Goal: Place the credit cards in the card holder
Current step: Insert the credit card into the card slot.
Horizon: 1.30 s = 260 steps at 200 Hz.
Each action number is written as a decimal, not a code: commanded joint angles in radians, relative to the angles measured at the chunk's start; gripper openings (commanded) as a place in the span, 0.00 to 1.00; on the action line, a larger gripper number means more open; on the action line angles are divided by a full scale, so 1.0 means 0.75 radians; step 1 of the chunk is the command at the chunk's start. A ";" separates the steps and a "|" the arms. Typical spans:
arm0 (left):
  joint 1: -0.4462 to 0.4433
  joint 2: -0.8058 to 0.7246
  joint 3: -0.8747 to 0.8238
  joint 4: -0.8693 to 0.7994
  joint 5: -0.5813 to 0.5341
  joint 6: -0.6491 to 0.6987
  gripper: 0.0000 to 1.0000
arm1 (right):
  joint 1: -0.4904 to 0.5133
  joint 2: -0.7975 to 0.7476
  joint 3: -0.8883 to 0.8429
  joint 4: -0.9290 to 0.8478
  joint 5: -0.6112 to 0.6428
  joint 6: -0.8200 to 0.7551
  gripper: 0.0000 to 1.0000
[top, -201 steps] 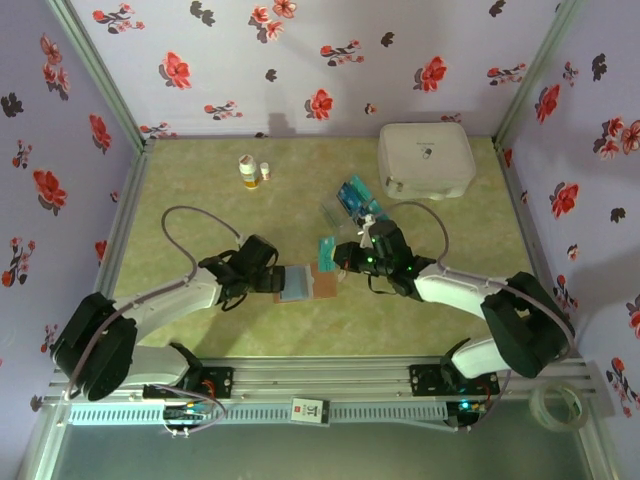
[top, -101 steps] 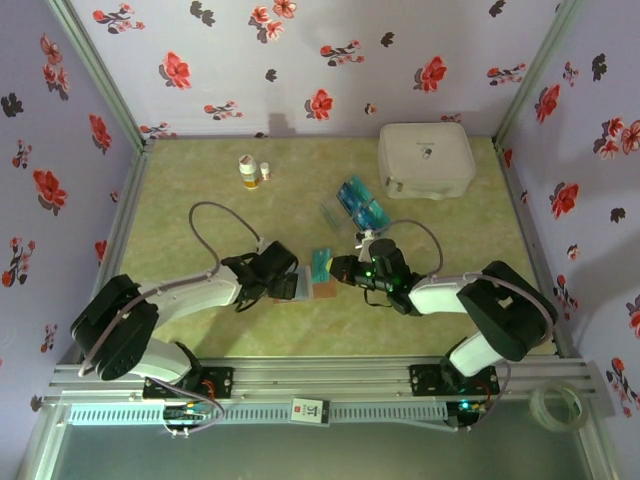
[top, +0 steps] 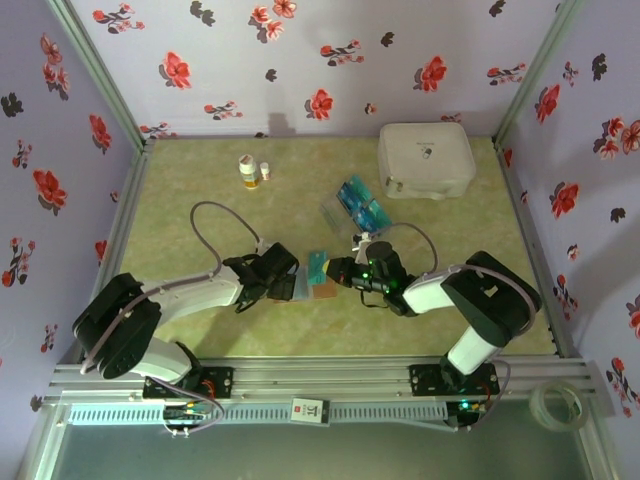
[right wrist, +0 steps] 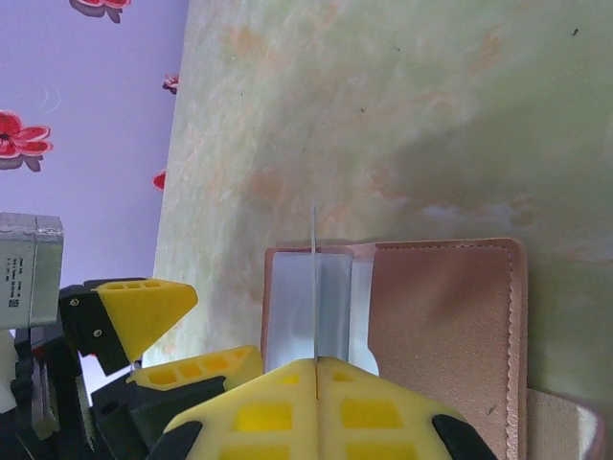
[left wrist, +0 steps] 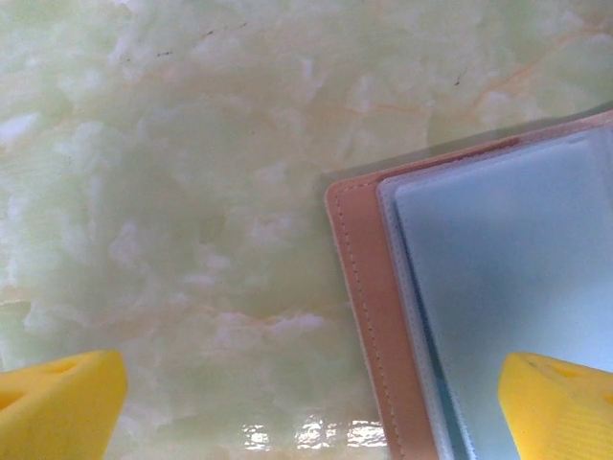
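Right hand point(right wrist: 316, 369) pinches 1 credit card point(right wrist: 314, 278) edge-on over the card holder point(right wrist: 450, 326), left hand point(left wrist: 308, 402) gapes across its stitched edge, bare table point(left wrist: 144, 192) upper-left.

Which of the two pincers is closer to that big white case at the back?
The right pincer. It sits in front of the white case, slightly left of it; the left pincer is further left, over the card holder's left edge.

Left pincer point(top: 292, 286) and right pincer point(top: 336, 270) meet at the card holder point(top: 324, 292) on the tabletop point(top: 200, 190); the right seemingly pinches a teal credit card point(top: 317, 265).
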 commanded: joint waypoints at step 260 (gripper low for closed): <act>-0.006 0.057 -0.044 -0.083 -0.099 -0.058 1.00 | 0.029 0.358 -0.040 0.582 -0.081 0.151 0.00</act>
